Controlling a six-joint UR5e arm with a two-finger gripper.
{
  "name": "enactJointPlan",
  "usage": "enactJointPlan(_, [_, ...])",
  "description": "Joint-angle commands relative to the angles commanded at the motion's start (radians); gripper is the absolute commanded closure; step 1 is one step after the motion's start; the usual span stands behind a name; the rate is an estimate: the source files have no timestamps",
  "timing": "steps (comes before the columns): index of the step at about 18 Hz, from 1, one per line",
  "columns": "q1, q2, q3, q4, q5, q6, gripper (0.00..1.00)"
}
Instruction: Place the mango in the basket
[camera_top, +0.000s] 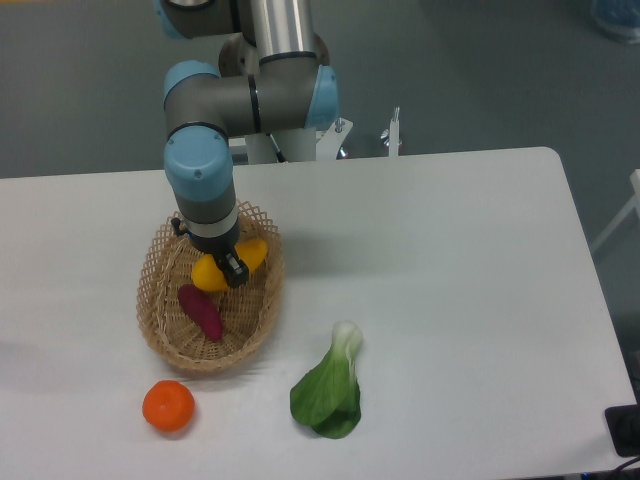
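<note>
Hanging inside the basket (160, 310), the mango (212, 270) sits under our gripper (232, 268), whose dark fingers straddle its middle; we read the jaws as closed on the fruit, though whether it already rests on the weave we cannot tell; we judge we hold it low so that it drops no distance on release. Just beside it, toward the near end, the purple tuber (200, 311) lies on the basket floor, leaving the far half free for the mango. Outside the rim, the orange (168, 406) and the leafy green (328, 394) rest on the table (450, 260), apart from each other.
</note>
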Motion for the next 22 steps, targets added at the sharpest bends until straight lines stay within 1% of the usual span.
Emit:
enactJointPlan(2, [-0.002,-0.003,0.005,0.000,0.005,0.003,0.00])
enactJointPlan(4, [0.014,-0.003,0.017,0.005,0.009,0.006,0.00])
enactJointPlan(6, [0.073,0.000,0.055,0.009,0.014,0.003,0.00])
enactJointPlan(8, [0.109,-0.008,0.099,0.006,0.015,0.006,0.00])
enactJointPlan(10, [0.173,-0.012,0.126,0.008,0.017,0.017,0.00])
enactJointPlan(11, [0.205,-0.012,0.132,0.008,0.017,0.040,0.00])
enactJointPlan(14, [0.293,-0.018,0.141,0.006,0.018,0.175,0.00])
enactJointPlan(16, [0.349,-0.031,0.155,0.011,0.017,0.207,0.00])
enactJointPlan(18, [0.397,-0.054,0.184,0.014,0.017,0.233,0.00])
enactJointPlan(19, [0.414,-0.075,0.207,0.012,0.017,0.251,0.00])
enactJointPlan(21, [0.425,-0.113,0.262,0.009,0.018,0.258,0.00])
enactJointPlan(22, [0.467,-0.170,0.346,0.008,0.012,0.268,0.00])
